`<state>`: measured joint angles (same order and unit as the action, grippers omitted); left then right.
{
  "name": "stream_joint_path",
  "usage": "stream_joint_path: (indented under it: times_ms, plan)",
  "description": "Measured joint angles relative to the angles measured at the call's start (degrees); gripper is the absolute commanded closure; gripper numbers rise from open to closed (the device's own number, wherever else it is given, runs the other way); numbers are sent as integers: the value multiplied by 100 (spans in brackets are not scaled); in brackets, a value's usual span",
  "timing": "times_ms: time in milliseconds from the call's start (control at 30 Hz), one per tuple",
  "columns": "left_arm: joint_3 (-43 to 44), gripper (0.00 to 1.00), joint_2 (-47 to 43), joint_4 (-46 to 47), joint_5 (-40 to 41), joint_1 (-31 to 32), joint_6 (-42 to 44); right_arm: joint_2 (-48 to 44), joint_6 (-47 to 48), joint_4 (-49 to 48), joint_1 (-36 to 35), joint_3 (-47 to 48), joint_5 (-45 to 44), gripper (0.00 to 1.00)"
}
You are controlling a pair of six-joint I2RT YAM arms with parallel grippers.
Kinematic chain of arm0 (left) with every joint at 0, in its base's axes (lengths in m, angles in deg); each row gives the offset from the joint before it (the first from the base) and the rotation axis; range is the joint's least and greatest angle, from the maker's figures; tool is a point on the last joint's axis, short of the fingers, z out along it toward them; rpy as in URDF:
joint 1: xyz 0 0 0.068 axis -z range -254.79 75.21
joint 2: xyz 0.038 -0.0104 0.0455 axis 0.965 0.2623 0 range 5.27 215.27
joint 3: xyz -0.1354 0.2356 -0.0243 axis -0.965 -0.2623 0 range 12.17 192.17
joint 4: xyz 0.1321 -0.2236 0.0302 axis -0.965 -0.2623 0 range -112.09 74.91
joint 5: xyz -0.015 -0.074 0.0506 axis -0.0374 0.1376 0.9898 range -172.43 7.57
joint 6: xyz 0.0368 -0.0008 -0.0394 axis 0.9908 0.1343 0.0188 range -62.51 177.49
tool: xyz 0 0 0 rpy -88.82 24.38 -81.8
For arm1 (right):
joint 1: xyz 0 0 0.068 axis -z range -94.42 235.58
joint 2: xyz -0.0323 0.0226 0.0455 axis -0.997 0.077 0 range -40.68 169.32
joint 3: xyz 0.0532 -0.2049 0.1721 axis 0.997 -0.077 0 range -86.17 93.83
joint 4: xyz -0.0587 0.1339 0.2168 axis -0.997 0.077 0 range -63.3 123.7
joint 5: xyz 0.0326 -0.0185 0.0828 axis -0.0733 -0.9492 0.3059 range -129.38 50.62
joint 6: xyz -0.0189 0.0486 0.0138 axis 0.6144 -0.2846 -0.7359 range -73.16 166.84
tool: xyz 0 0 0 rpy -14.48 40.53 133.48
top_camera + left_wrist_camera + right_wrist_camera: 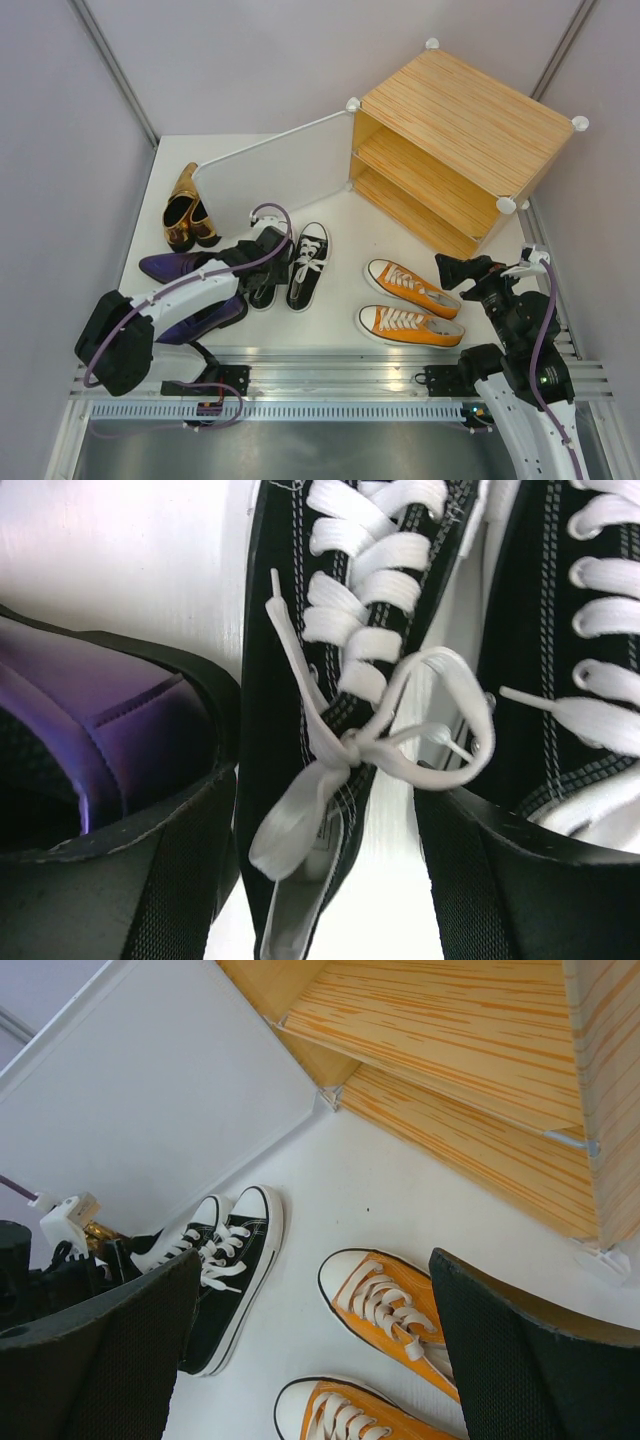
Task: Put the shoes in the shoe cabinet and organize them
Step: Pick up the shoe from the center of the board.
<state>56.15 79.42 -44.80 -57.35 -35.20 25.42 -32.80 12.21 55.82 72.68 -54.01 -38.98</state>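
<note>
The left black sneaker (290, 730) lies between the fingers of my open left gripper (330, 900), with bare table showing beside the right finger. Its mate (308, 265) lies just to the right. My left gripper (272, 255) hides most of that left sneaker from above. Two orange sneakers (410, 288) (410, 325) lie side by side, and my right gripper (462, 268) hangs open just right of them, holding nothing. Gold pumps (185, 215) and purple loafers (170, 265) rest at the left. The shoe cabinet (460, 110) stands at the back right, both shelves bare.
The cabinet's white door (290, 165) swings open to the left, reaching toward the gold pumps. A purple loafer (90, 710) lies right beside my left finger. Grey walls close in the table on the left, back and right. A metal rail (330, 375) runs along the near edge.
</note>
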Motion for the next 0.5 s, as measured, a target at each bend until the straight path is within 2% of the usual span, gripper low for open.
stream_joint_path:
  times_ms: [167, 233, 267, 333, 367, 400, 500]
  plan:
    - [-96, 33, 280, 328, -116, -234, 4, -15, 0, -2, 0, 0, 7, 2]
    - [-173, 46, 354, 466, -195, -313, 15, -22, 0, -2, 0, 0, 7, 2]
    - [-205, 57, 376, 520, -240, -330, 20, -26, 0, -2, 0, 0, 7, 2]
    - [-223, 71, 391, 643, -323, -337, 74, -28, 0, -2, 0, 0, 7, 2]
    - [-223, 89, 391, 697, -339, -332, 96, -28, 0, -2, 0, 0, 7, 2]
    - [-223, 98, 391, 730, -354, -326, 107, -28, 0, -2, 0, 0, 7, 2]
    - [-195, 98, 393, 734, -420, -326, 221, -28, 2, -4, 0, 0, 4, 2]
